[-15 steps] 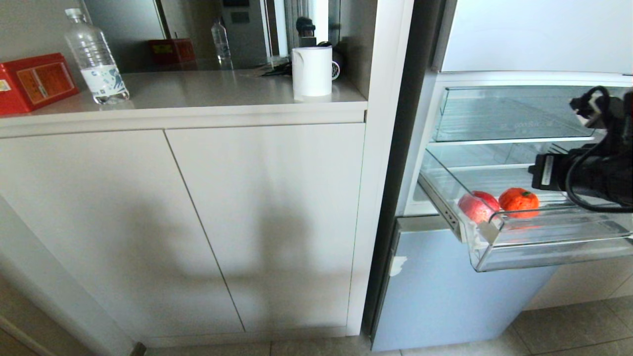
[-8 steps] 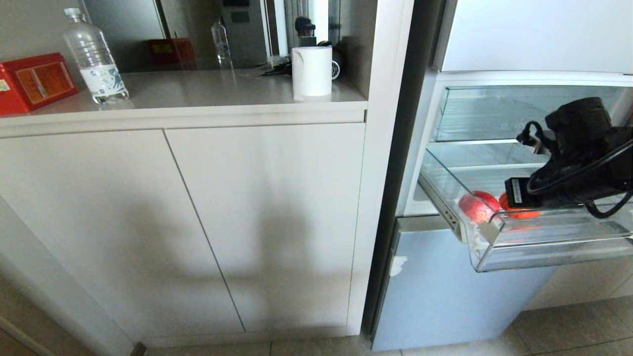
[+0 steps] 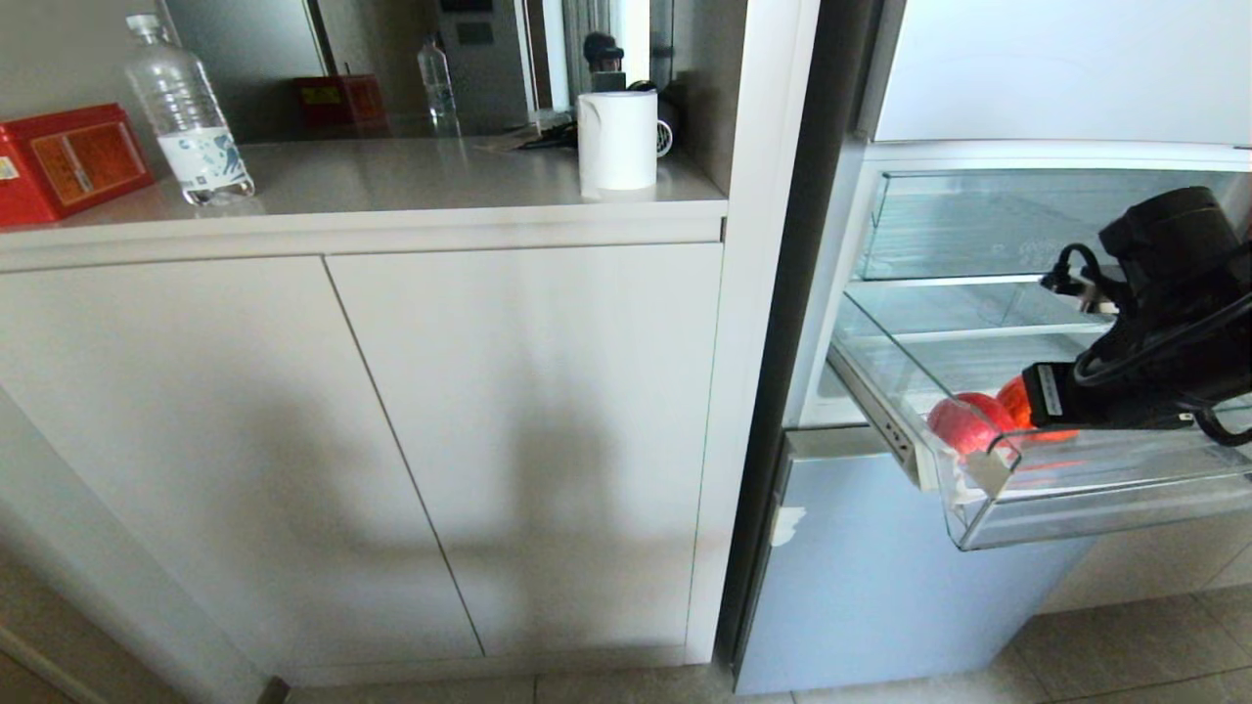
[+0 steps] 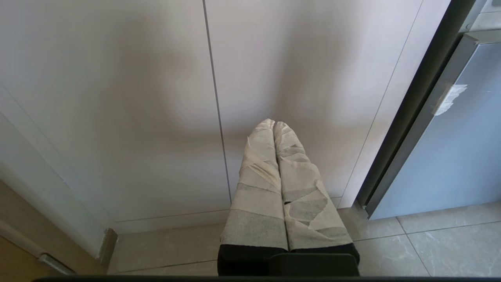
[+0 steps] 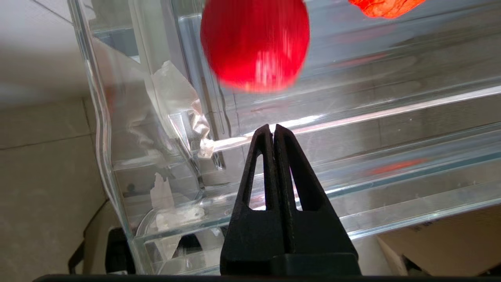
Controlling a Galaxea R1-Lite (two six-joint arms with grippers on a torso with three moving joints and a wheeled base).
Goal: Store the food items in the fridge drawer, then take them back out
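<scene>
Beside pale cabinets, your right gripper (image 5: 273, 131), fingers pressed together, hovered short of the smooth, probably slippery red round fruit (image 5: 255, 43); grasp its widest middle.

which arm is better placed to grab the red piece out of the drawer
The right. The right gripper, shut and empty, is already inside the fridge drawer beside the red piece. The left gripper hangs low, facing the cabinet doors.

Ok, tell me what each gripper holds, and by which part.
Nothing is held. The right gripper is shut empty over the fridge drawer, short of the red food item. The left gripper is shut empty by the cabinet doors.
</scene>
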